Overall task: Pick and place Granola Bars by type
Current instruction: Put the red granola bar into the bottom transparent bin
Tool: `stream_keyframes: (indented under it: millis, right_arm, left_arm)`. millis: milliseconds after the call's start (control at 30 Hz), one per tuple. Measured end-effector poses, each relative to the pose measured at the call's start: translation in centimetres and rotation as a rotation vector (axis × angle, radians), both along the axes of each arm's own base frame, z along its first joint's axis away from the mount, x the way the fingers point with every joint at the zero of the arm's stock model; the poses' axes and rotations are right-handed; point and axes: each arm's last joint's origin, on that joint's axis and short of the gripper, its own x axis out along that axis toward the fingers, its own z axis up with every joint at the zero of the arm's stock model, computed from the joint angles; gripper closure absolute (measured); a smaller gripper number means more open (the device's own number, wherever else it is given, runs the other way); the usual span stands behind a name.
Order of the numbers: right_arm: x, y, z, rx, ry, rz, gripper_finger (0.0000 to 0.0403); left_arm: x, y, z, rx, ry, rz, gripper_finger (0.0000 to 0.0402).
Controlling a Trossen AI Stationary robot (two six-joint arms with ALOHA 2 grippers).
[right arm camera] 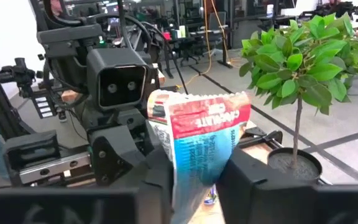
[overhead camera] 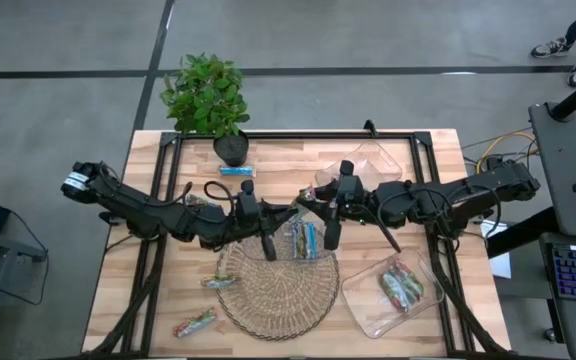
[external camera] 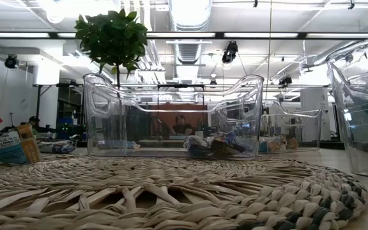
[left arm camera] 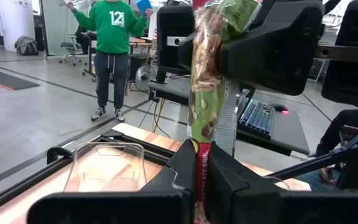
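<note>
Both arms reach to the table's middle, and their grippers face each other above the round wicker mat (overhead camera: 278,295). My left gripper (overhead camera: 284,238) (left arm camera: 199,180) is shut on a green and tan granola bar (left arm camera: 213,68). My right gripper (overhead camera: 322,236) (right arm camera: 194,180) is shut on a blue and white bar with a red band (right arm camera: 201,146). Loose bars show side by side in a clear tray below the grippers. Loose bars lie on the table: one blue (overhead camera: 232,171) by the plant pot, one (overhead camera: 218,282) at the mat's left rim, one (overhead camera: 196,323) near the front edge. Neither gripper shows in the low view. My left gripper pinches the green and tan bar by one end (left arm camera: 198,163) between its two fingers. The rest of the bar sticks out past the fingertips, lifted clear above the mat. My right gripper pinches the blue and white bar by one end (right arm camera: 190,186) between its two fingers. The red-banded end (right arm camera: 210,118) stands free beyond the fingertips, lifted clear of the table.
A clear tray (overhead camera: 366,312) at the near right holds several green and red bars (overhead camera: 402,285). A second clear tray (overhead camera: 373,160) sits at the far right. A potted plant (overhead camera: 208,95) stands at the far edge. People stand in the room beyond.
</note>
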Motion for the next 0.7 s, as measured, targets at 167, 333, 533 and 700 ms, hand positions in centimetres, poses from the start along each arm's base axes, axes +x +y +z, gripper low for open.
stream_keyframes:
  millis: [167,333,533,700]
  right_arm:
    - [0.0,0.0,0.0,-0.009,0.002,0.0,0.037]
    - [-0.2,-0.1,0.1,-0.024,0.006,0.001,0.038]
    - [-0.6,-0.2,0.5,-0.022,-0.006,0.0,0.0383]
    - [-0.6,-0.2,0.4,-0.024,0.004,0.0,0.0384]
  left_arm:
    - [0.0,0.0,0.0,-0.014,-0.007,-0.001,0.0381]
    - [-0.1,-0.1,0.1,-0.027,-0.012,-0.004,0.0359]
    - [-0.3,-0.1,0.9,-0.019,-0.033,-0.027,0.0313]
    - [-0.3,-0.1,1.1,-0.015,-0.036,-0.037,0.0253]
